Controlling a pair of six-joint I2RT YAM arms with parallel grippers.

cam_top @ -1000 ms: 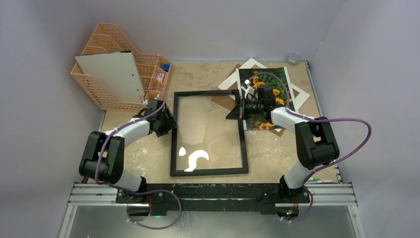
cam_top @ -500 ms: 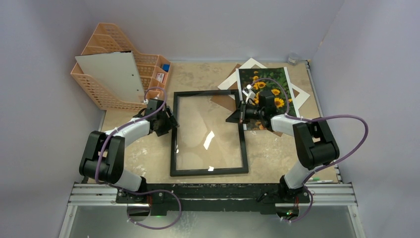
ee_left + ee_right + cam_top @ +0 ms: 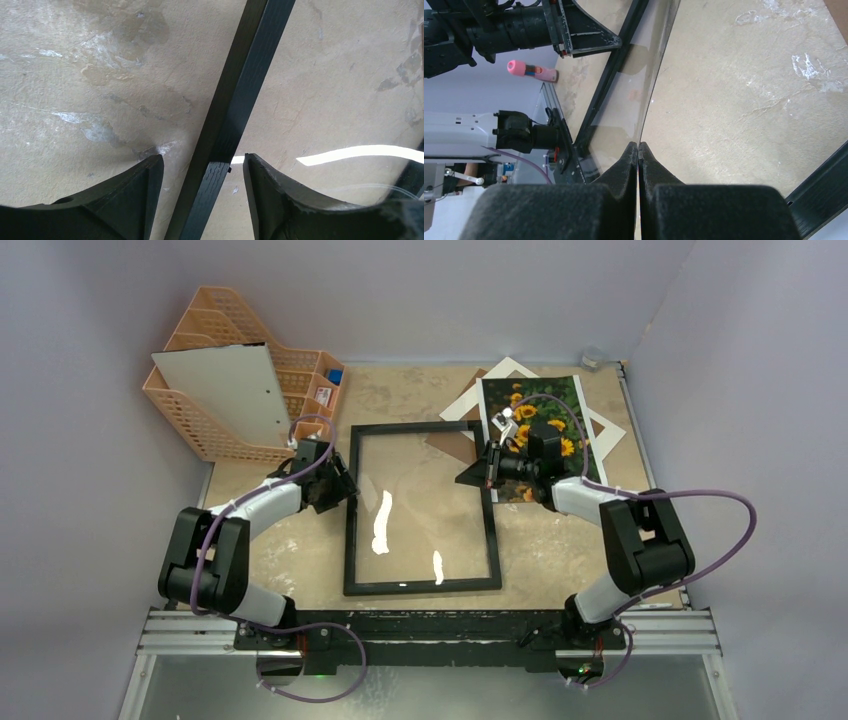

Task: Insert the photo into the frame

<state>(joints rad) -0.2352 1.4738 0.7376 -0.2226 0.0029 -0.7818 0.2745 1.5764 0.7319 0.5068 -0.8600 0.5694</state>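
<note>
R claw [image 3: 638, 146] shifted, pinching glass pane [image 3: 629, 100]

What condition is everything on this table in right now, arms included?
Thin black rectangular picture frame: lying flat, no photo inside.
Left gripper: open, straddling the frame's left bar.
Right gripper: shut on the clear pane.
Clear pane: pinched at one edge.
Glossy sunflower photo: outside the frame, lying on a white mat board.
Orange plastic basket organiser: upright, holding a white board.

Bright even light; white glare streaks on frame [image 3: 352, 515] glass.
</note>
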